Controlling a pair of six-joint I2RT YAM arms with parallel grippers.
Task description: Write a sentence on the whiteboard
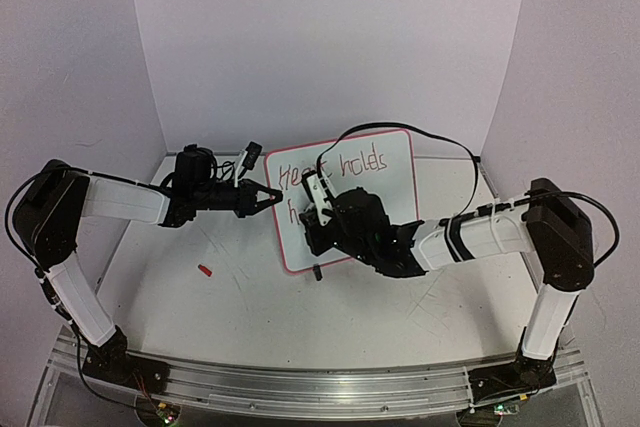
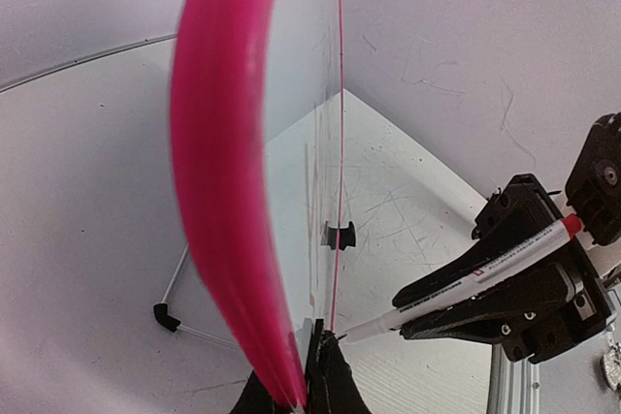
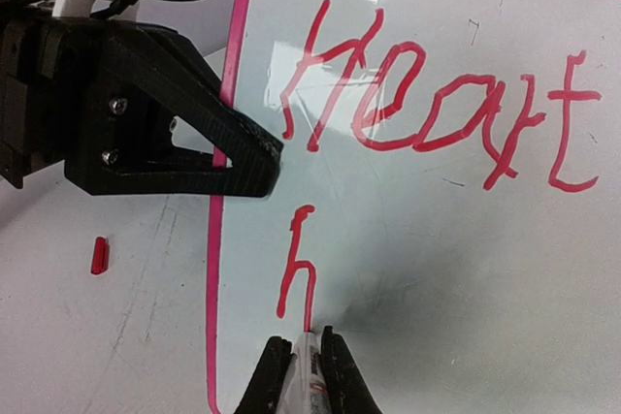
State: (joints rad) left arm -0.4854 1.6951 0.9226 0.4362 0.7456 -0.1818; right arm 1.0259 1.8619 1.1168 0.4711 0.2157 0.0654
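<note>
The whiteboard (image 1: pixel 395 205) stands tilted at the table's middle, with a pink rim and red writing "Heart holds" over a lone "h". My left gripper (image 1: pixel 271 197) is shut on its left edge. The left wrist view shows the rim (image 2: pixel 218 172) edge-on with the jaws (image 2: pixel 312 364) pinching it. My right gripper (image 1: pixel 313 213) is shut on a white marker (image 1: pixel 318 191). The right wrist view shows the marker (image 3: pixel 309 380) between my fingers, its tip on the board (image 3: pixel 466 269) at the foot of the "h". The marker (image 2: pixel 475 273) also shows in the left wrist view.
A small red marker cap (image 1: pixel 205 270) lies on the table left of the board and also shows in the right wrist view (image 3: pixel 98 255). A black clip foot (image 1: pixel 317 271) holds the board's lower edge. A black cable (image 1: pixel 400 125) arches over the board. Walls close in behind.
</note>
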